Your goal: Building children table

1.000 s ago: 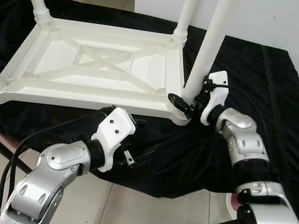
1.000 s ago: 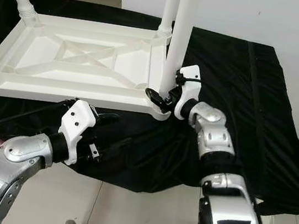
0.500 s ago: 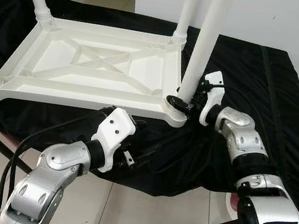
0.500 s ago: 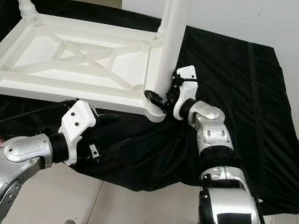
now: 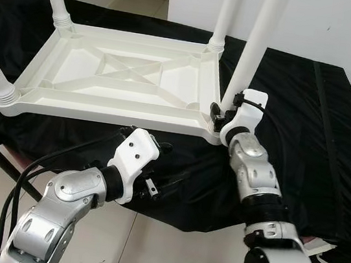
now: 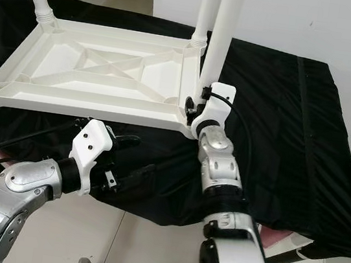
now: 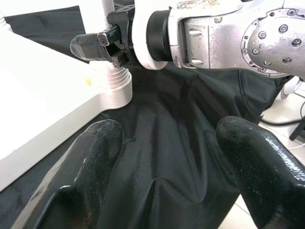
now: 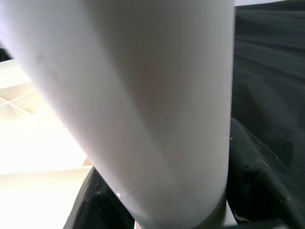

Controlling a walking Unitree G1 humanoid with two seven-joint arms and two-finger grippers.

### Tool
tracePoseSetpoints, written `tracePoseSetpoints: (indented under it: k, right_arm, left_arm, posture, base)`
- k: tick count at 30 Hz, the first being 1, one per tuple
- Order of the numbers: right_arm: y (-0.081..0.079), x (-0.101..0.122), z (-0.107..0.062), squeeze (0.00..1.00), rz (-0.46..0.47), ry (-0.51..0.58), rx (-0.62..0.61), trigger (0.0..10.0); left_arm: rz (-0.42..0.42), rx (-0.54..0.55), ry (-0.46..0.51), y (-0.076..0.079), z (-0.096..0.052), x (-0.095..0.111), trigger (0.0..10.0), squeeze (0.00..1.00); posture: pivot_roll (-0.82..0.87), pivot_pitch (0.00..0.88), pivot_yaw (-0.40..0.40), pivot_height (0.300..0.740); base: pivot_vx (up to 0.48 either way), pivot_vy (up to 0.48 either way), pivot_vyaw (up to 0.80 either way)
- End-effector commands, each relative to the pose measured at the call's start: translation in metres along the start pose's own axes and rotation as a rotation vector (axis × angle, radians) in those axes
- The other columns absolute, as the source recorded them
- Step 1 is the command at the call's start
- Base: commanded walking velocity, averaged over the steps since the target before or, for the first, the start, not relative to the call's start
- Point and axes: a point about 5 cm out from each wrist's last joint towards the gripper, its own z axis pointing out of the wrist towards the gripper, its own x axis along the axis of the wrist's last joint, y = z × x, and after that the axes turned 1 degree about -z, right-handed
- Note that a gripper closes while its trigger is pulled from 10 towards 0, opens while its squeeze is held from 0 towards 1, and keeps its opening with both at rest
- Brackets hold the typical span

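Pinching the table leg (image 5: 247, 63), right gripper (image 7: 102, 45); left gripper (image 7: 167, 167) jaws spread.

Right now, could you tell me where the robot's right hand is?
In the left eye view the right hand grips the base of the white table leg at the near right corner of the upturned white tabletop, over the black cloth.

No readable text, labels, brands or numbers anywhere.
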Motion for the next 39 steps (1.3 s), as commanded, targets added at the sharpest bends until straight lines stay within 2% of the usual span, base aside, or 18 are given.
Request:
tracePoseSetpoints:
  k: [1,3,7,8,9,10,11,12,14,17,20,21,24,28,29,32,34,39]
  right_arm:
    - [0.012,-0.036,-0.008,0.0,0.026,-0.157,-0.127,0.0]
    - [0.005,-0.034,-0.012,0.0,0.061,-0.147,-0.196,0.0]
    - [0.003,-0.032,-0.012,0.0,0.065,-0.135,-0.193,0.0]
    - [0.003,-0.028,-0.01,0.0,0.05,-0.101,-0.167,1.5]
    - [-0.002,-0.023,-0.009,0.0,0.038,-0.071,-0.073,10.0]
    - [-0.006,-0.02,-0.008,0.0,0.03,-0.052,-0.006,10.0]
    - [-0.006,-0.02,-0.008,0.0,0.03,-0.052,-0.006,10.0]
    - [-0.004,-0.008,-0.006,0.0,-0.042,0.009,0.129,10.0]
    - [0.003,-0.002,-0.005,0.0,-0.094,0.051,0.141,10.0]
    - [0.008,0.0,-0.002,0.0,-0.151,0.047,0.257,10.0]
    - [0.011,0.001,-0.001,0.0,-0.182,0.05,0.276,10.0]
    - [0.012,0.002,0.0,1.0,-0.19,0.049,0.325,10.0]
    - [0.013,0.003,0.0,1.0,-0.2,0.047,0.391,10.0]
    - [0.012,0.003,0.0,1.0,-0.2,0.047,0.407,10.0]
    - [0.007,0.004,-0.003,0.0,-0.209,0.045,0.52,10.0]
    - [0.004,0.009,-0.003,0.0,-0.221,0.031,0.666,10.0]
    - [0.005,0.009,-0.002,0.0,-0.228,0.035,0.67,10.0]
    - [0.011,0.002,0.001,0.0,-0.296,-0.016,0.774,10.0]
  left_arm:
    - [0.001,0.072,-0.004,-0.002,-0.001,0.0,10.0,0.0]
    - [-0.002,0.07,-0.004,-0.001,0.0,0.0,10.0,0.0]
    - [-0.002,0.071,-0.004,-0.001,0.0,0.0,10.0,0.0]
    - [-0.002,0.072,-0.004,-0.002,0.0,0.0,10.0,0.0]
    - [-0.001,0.073,-0.004,-0.002,0.0,0.0,10.0,0.0]
    - [-0.001,0.073,-0.004,-0.002,0.0,0.0,10.0,0.0]
    - [-0.001,0.073,-0.004,-0.002,0.0,0.0,10.0,0.0]
    - [-0.001,0.074,-0.004,-0.002,0.0,0.0,10.0,0.0]
    - [-0.001,0.075,-0.004,-0.002,0.0,0.0,10.0,0.0]
    - [0.0,0.075,-0.003,-0.002,0.0,0.0,10.0,0.0]
    - [0.0,0.077,-0.003,-0.002,-0.001,0.0,10.0,0.0]
    - [0.001,0.078,-0.003,-0.002,-0.001,0.0,10.0,0.0]
    - [0.003,0.08,-0.004,-0.002,-0.002,0.0,10.0,0.0]
    - [0.003,0.08,-0.004,-0.002,-0.002,0.0,10.0,0.0]
    - [0.005,0.083,-0.004,-0.002,-0.002,0.001,10.0,0.0]
    - [0.009,0.09,-0.005,-0.003,-0.003,0.001,10.0,0.0]
    - [0.01,0.091,-0.005,-0.003,-0.004,0.001,10.0,0.0]
    - [0.011,0.09,-0.005,-0.004,-0.004,0.001,10.0,0.0]
  posture:
    - [-0.03,0.172,0.039,0.74]
    - [-0.03,0.173,0.039,0.74]
    - [-0.03,0.173,0.039,0.74]
    - [-0.03,0.175,0.037,0.74]
    - [-0.03,0.175,0.037,0.74]
    - [-0.03,0.175,0.037,0.74]
    - [-0.03,0.175,0.037,0.74]
    - [-0.03,0.173,0.035,0.74]
    - [-0.03,0.173,0.035,0.74]
    - [-0.02,0.169,0.033,0.74]
    - [-0.02,0.167,0.031,0.74]
    - [-0.02,0.164,0.03,0.74]
    - [-0.02,0.164,0.03,0.74]
    - [-0.02,0.164,0.03,0.74]
    - [-0.01,0.16,0.029,0.74]
    - [0.0,0.156,0.026,0.74]
    - [0.0,0.156,0.026,0.74]
    - [0.0,0.16,0.028,0.74]
  base:
    - [0.0,0.0,0.0]
    - [0.0,0.0,0.0]
    - [0.0,0.0,0.0]
    - [0.0,0.0,0.0]
    - [0.0,0.0,0.0]
    - [0.0,0.0,0.0]
    - [0.0,0.0,0.0]
    - [0.0,0.0,0.0]
    - [0.0,0.0,0.0]
    - [0.0,0.0,0.0]
    - [0.0,0.0,0.0]
    - [0.0,0.0,0.0]
    - [0.0,0.0,0.0]
    - [0.0,0.0,0.0]
    - [0.0,0.0,0.0]
    - [0.0,0.0,0.0]
    - [0.0,0.0,0.0]
    - [0.0,0.0,0.0]
